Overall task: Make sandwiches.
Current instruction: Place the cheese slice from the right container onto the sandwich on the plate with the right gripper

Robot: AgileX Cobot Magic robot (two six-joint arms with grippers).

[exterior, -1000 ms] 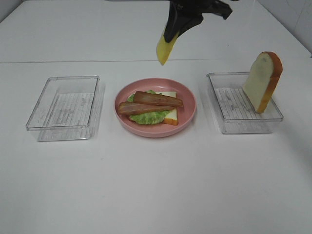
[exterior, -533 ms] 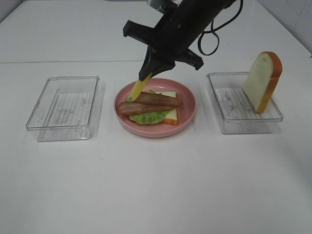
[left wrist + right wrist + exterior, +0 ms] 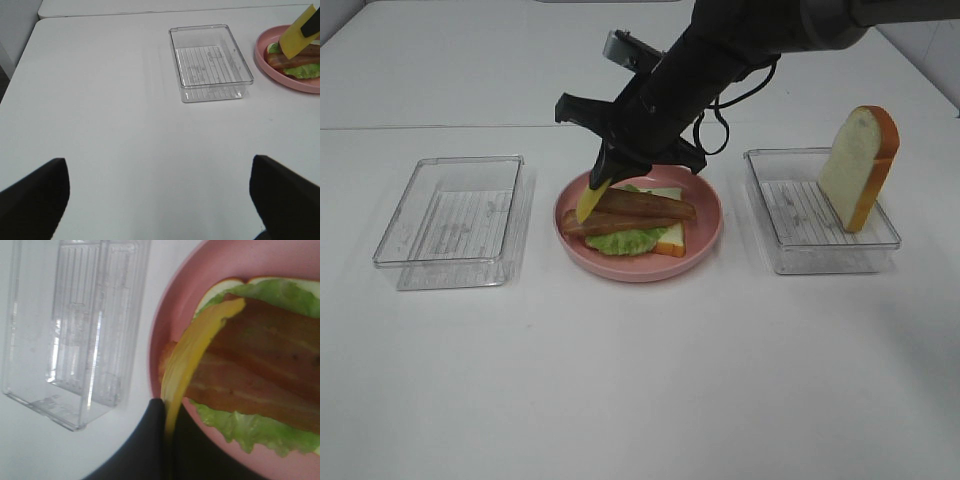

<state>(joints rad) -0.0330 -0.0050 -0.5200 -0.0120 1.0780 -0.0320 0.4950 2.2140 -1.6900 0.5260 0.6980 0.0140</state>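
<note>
Cheese slice coming in edge-first over the plate

Our right tool (image 3: 603, 172), clenched on the cheese (image 3: 592, 198), holds it tilted at the bacon (image 3: 630, 214) on the pink plate (image 3: 705, 236), frame centre; released so, it could slide off. Left tool spread, empty.

right claw (image 3: 603, 175) clamped — left claw (image 3: 157, 200) agape

1. A robot test bench or lab, not a real kitchen: a bare white table (image 3: 640, 400) fills every view, with plain white surfaces behind it
2. The food is plastic toy food: bacon strips (image 3: 630, 213), lettuce leaf (image 3: 625, 240) and a bread slice (image 3: 860, 165)
3. Props are laid out in a neat row: a clear plastic tray (image 3: 455, 215), a pink plate (image 3: 705, 235), a second clear tray (image 3: 815, 245)
4. A black robot arm (image 3: 720, 60) with exposed cable reaches over the plate
</note>
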